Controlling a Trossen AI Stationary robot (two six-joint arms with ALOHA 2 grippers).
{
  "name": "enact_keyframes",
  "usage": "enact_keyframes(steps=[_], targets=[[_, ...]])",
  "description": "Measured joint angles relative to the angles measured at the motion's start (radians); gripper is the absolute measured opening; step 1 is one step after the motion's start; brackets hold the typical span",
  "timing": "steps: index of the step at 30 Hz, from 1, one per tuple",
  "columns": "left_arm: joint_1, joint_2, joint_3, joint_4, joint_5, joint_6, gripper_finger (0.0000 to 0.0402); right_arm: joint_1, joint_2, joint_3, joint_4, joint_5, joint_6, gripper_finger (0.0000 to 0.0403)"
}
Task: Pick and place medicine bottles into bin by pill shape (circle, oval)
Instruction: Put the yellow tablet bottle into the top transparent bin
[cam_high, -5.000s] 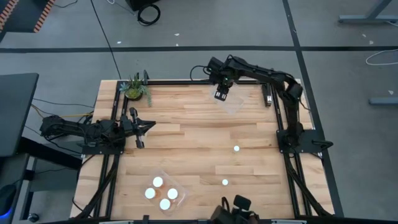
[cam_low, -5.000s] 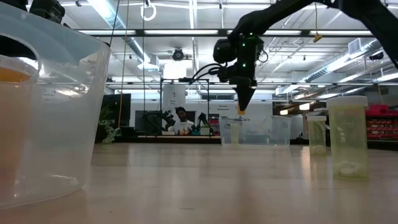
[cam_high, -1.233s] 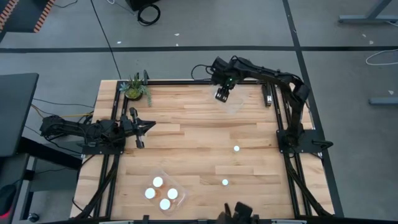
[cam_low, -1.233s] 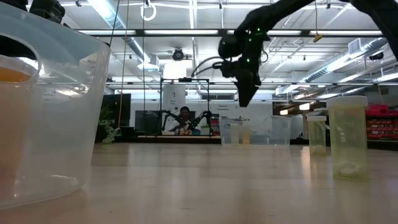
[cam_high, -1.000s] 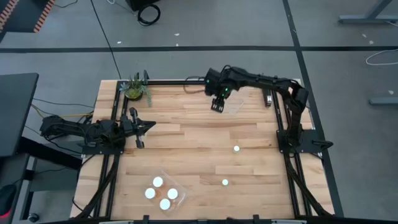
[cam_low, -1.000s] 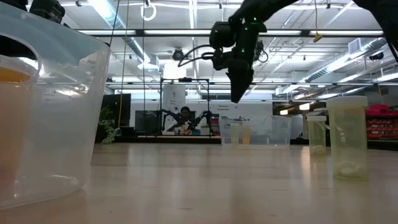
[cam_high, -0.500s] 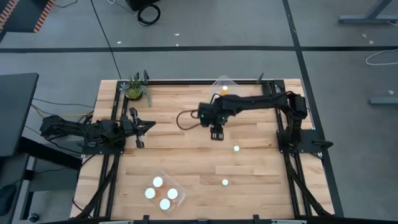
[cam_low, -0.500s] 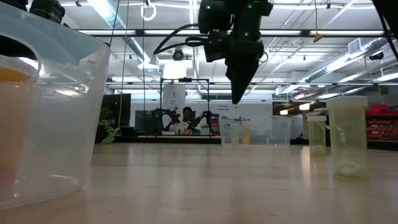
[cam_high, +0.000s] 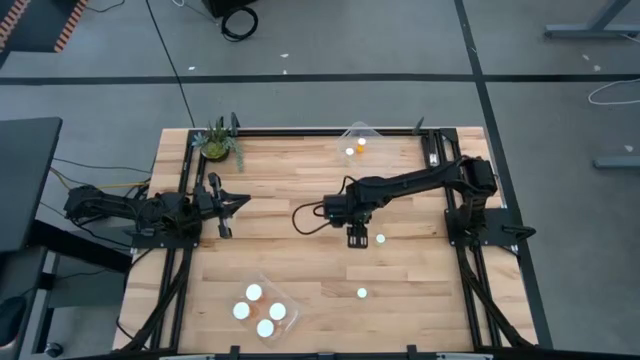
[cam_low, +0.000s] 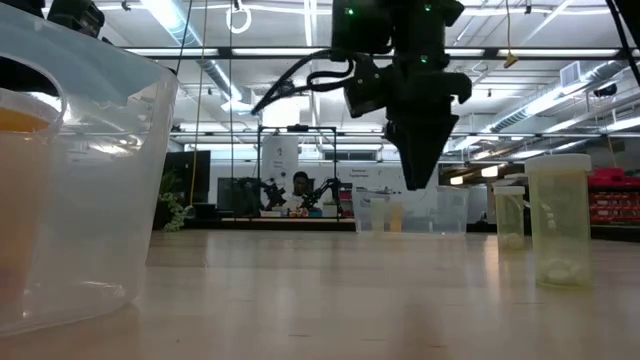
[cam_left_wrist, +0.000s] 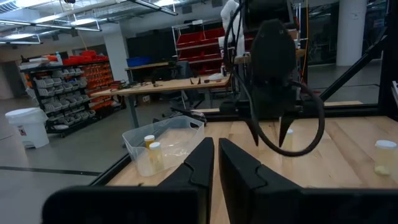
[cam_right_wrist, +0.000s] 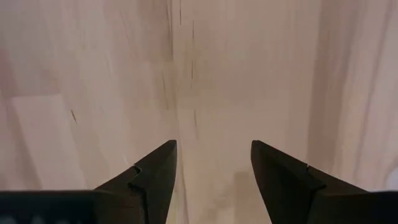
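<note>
My right gripper (cam_high: 358, 239) hangs open and empty above the middle of the table, fingers pointing down; the right wrist view (cam_right_wrist: 214, 146) shows only bare wood between them. A white-capped medicine bottle (cam_high: 380, 239) stands on its base just to the gripper's right, not touched. Another bottle (cam_high: 361, 293) stands nearer the front edge. In the low view (cam_low: 418, 184) the gripper is above the table, with both bottles (cam_low: 558, 220) at the right. My left gripper (cam_high: 229, 205) waits shut at the table's left edge.
A clear bin (cam_high: 358, 140) at the far edge holds two bottles. Another clear bin (cam_high: 287, 295) near the front left holds several bottles. A small green potted plant (cam_high: 217, 141) stands at the far left corner. Bare wood lies around the right gripper.
My right gripper has swung from beside the far bin toward the table's near edge, to the middle of the table beside the loose bottle, carrying nothing. The bottle it held earlier now stands in the far bin; the other bottles have stayed where they were.
</note>
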Motion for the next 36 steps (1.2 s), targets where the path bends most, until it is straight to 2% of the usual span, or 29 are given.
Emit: enact_keyframes(steps=[10,30,36], targets=[[0.0,0.0,0.0,0.0,0.0,0.0,0.0029,0.033,0.0,-0.074,-0.009,-0.064,0.056,0.0213],[0.0,0.0,0.0,0.0,0.0,0.0,0.0031,0.07,-0.031,-0.142,0.007,-0.066,0.143,0.0213],[0.0,0.0,0.0,0.0,0.0,0.0,0.0035,0.076,-0.079,-0.218,0.095,-0.059,0.166,0.0213]])
